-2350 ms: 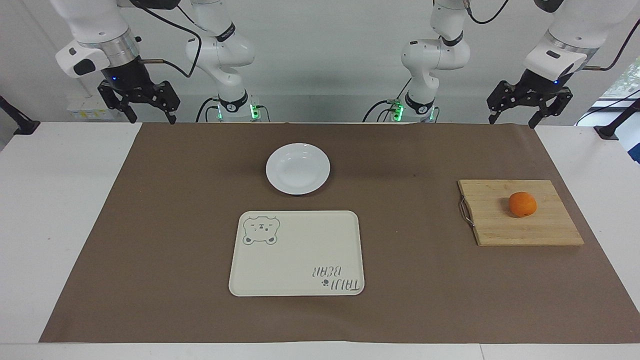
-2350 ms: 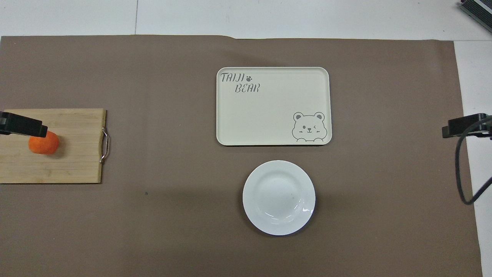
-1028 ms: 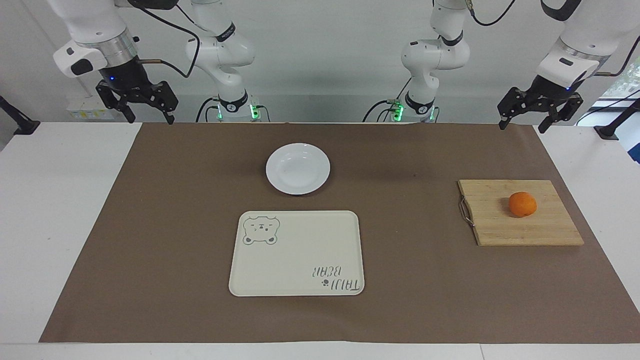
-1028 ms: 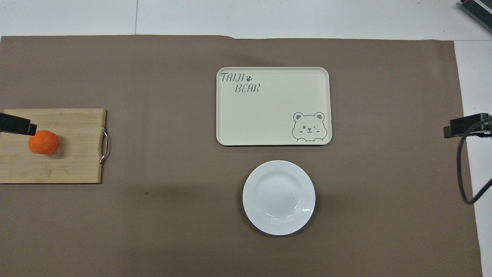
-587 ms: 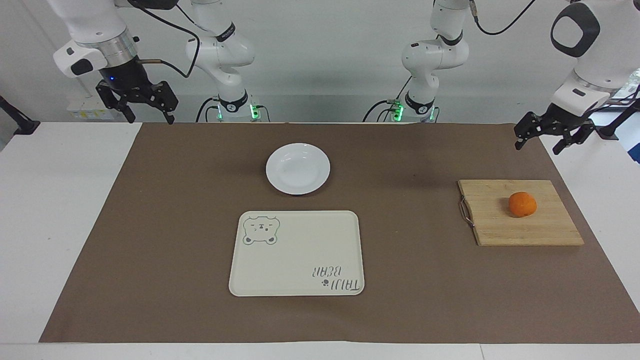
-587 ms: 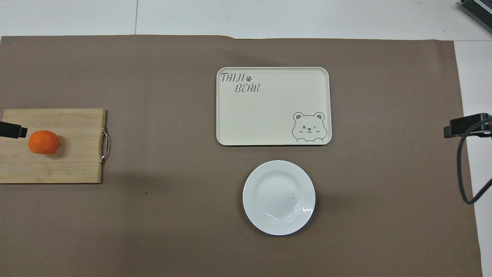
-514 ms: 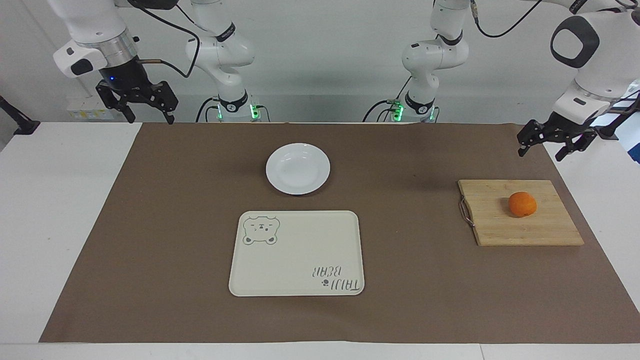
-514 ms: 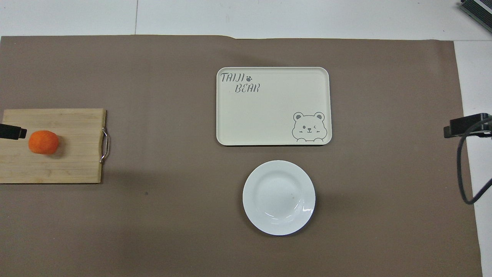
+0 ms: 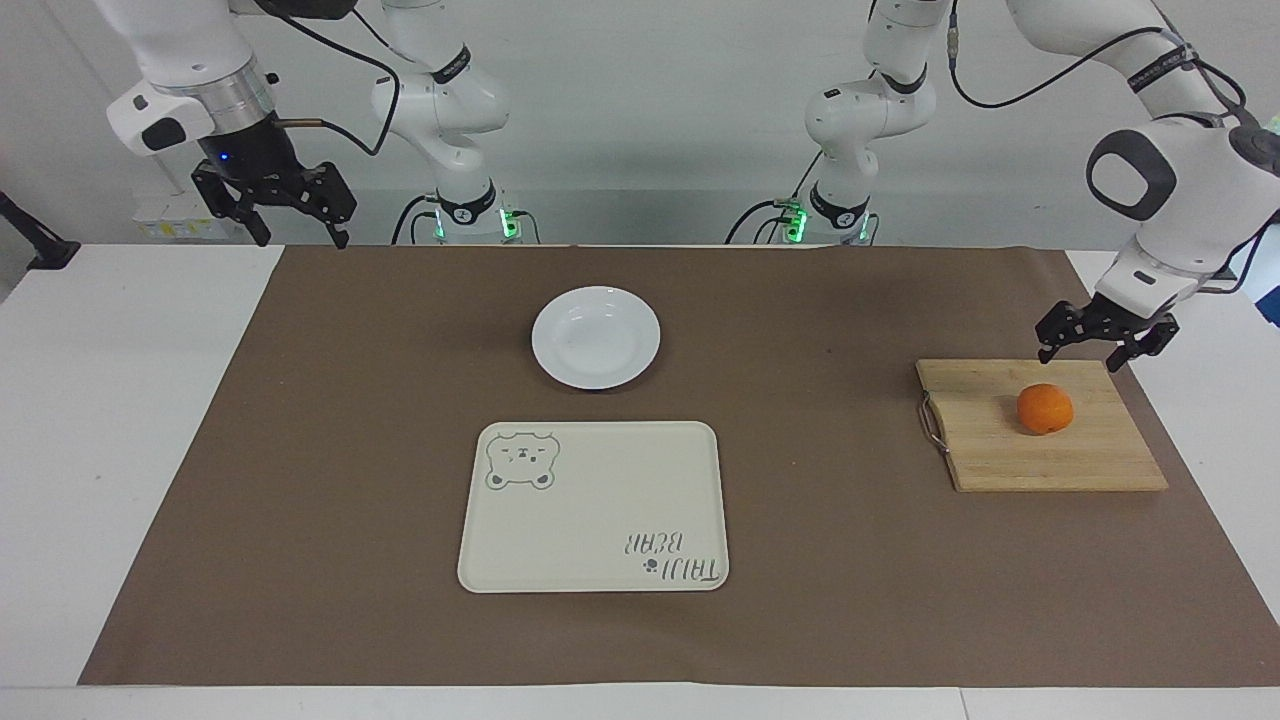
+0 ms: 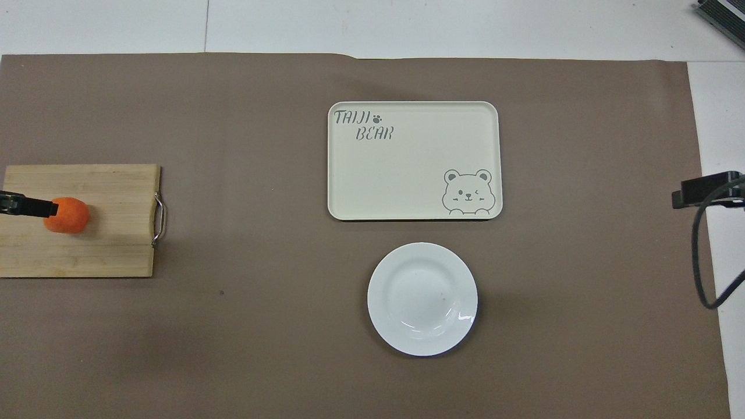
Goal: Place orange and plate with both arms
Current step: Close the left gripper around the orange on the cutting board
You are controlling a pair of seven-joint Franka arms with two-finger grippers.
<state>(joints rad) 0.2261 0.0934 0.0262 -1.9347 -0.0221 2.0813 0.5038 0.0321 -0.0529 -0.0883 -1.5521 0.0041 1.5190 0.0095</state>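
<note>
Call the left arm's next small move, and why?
Probably lower the left gripper onto the orange: its fingers are open, it hangs high above the cutting board, and the orange sits untouched. The right gripper waits.

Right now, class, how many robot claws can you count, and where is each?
2: left claw open, high above the cutting board near the orange; right claw open, raised at its table end.
</note>
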